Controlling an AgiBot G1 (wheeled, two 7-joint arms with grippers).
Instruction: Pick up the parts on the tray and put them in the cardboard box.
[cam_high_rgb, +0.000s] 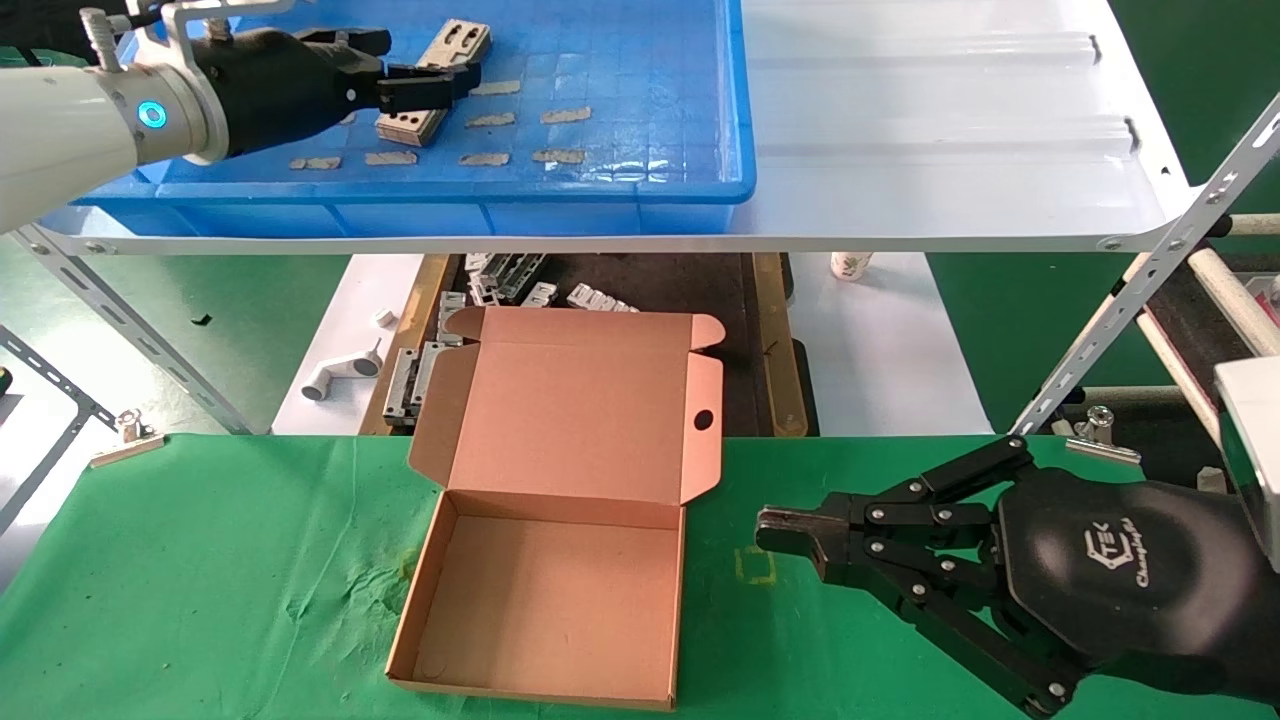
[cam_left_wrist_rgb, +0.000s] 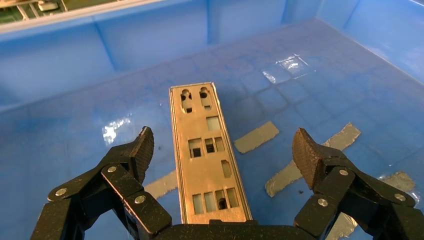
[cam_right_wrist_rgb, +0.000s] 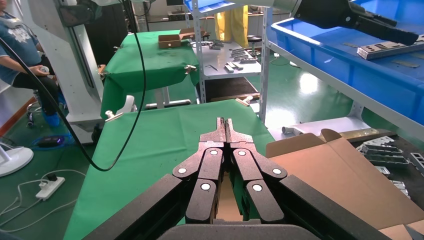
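Note:
A silvery punched metal part (cam_high_rgb: 436, 75) lies on the floor of the blue tray (cam_high_rgb: 640, 185) on the upper shelf. It also shows in the left wrist view (cam_left_wrist_rgb: 207, 155), lengthwise between my open fingers. My left gripper (cam_high_rgb: 432, 85) hovers over it, open, with one fingertip (cam_left_wrist_rgb: 145, 147) on each long side, not touching. The cardboard box (cam_high_rgb: 560, 590) lies open and empty on the green table, lid up. My right gripper (cam_high_rgb: 785, 532) is shut and empty, parked right of the box; it also shows in the right wrist view (cam_right_wrist_rgb: 226, 125).
Several tan tape strips (cam_high_rgb: 565, 115) are stuck on the tray floor. The tray sits on a white shelf (cam_high_rgb: 950, 150). Grey metal brackets (cam_high_rgb: 500, 280) lie on a lower surface behind the box. A slanted shelf strut (cam_high_rgb: 1150, 280) stands at the right.

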